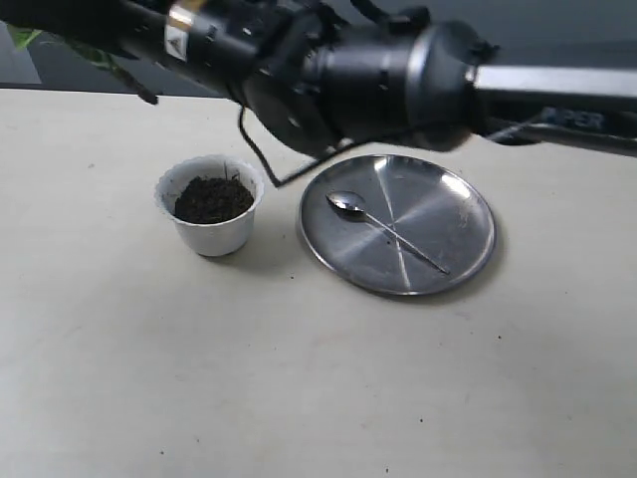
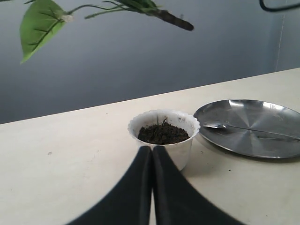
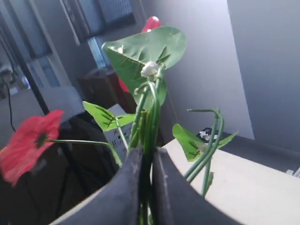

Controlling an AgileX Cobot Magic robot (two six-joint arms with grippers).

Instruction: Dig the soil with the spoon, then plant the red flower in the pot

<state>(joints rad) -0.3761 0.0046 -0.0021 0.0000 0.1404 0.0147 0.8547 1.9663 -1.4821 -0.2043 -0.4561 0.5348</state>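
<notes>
**Right gripper** [image 3: 146,157]: the jaws are clenched on the bundled green stems of the red flower [image 3: 29,140]. The stems rise from between the two dark fingers, and broad leaves and red blooms spread beyond them. The right arm [image 1: 348,70] reaches in from the right across the far side of the table [image 1: 299,398], well above the surface. The flower is held in the air. Its brownish stem end is clear of the pot [image 1: 211,234] and touches nothing.

**Left gripper** [image 2: 151,149]: the jaws are pressed together with nothing between them. The gripper points toward the pot without touching it.

**Pot:** it stands upright on the table, left of the steel plate [image 1: 448,199], near it but apart. The soil [image 1: 212,199] fills it to just under the scalloped rim, and a few thin fibres stick up from the dark surface.

**Spoon** [image 1: 383,224]: it lies flat on the plate. Its bowl is on the side toward the pot and its slim handle runs toward the plate's near right edge. Neither gripper touches it.
</notes>
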